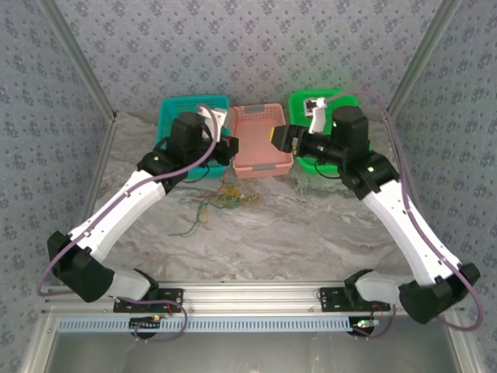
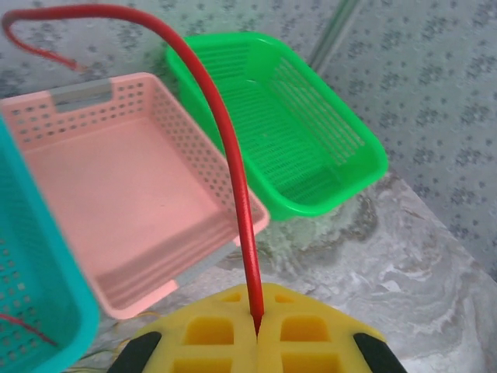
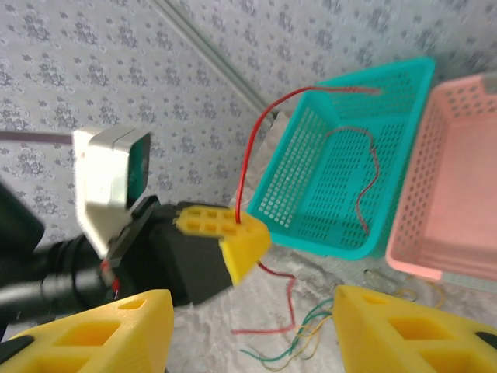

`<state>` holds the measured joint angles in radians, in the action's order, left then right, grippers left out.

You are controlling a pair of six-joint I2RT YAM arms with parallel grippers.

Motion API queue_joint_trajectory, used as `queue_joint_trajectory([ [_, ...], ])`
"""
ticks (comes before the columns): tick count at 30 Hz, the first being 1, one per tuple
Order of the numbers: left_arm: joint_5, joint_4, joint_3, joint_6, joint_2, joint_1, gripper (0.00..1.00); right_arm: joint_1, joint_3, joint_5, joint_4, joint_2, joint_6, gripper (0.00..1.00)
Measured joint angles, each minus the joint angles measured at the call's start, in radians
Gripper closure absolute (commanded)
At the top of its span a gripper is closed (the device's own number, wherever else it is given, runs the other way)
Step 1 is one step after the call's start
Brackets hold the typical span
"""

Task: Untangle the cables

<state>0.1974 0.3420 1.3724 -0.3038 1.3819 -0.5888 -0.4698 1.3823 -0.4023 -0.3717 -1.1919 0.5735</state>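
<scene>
Left wrist view: the left gripper has its yellow fingers pressed together on a red cable, which rises from the pinch and arcs high over the pink basket. To the right of the pink basket sits a green basket; to its left, a teal basket.

From the right wrist, the same cable curves up from the left gripper and its free end hangs in the air on the teal side of the pink basket. Its lower part trails down onto the marble table. A second red cable lies inside the teal basket. The right gripper has its fingers spread wide and grips nothing.

From above, the right gripper hovers at the pink basket's right edge and the left gripper at its left edge. The tangle of cables lies on the table just in front of the pink basket; it seems to be yellow-orange and green strands, though they are too thin to sort out
</scene>
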Motion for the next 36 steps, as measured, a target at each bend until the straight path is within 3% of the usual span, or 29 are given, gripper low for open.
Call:
queue_joint_trajectory([
  [5,0.024,0.061,0.062,0.000,0.007,0.116,1.00,-0.026,-0.092,0.036,0.023,0.109,-0.068,0.38],
  [9,0.019,0.093,0.139,0.010,0.061,0.197,1.00,-0.134,-0.166,0.072,0.058,0.136,-0.159,0.33],
  [16,-0.040,0.123,0.267,0.056,0.222,0.282,1.00,-0.278,-0.178,0.161,0.106,0.108,-0.278,0.34],
  [29,-0.188,0.151,0.496,0.139,0.587,0.294,1.00,-0.321,-0.207,0.218,0.159,0.047,-0.313,0.35],
  [36,-0.248,0.179,0.497,0.127,0.668,0.294,1.00,-0.321,-0.271,0.235,0.162,0.047,-0.312,0.35],
])
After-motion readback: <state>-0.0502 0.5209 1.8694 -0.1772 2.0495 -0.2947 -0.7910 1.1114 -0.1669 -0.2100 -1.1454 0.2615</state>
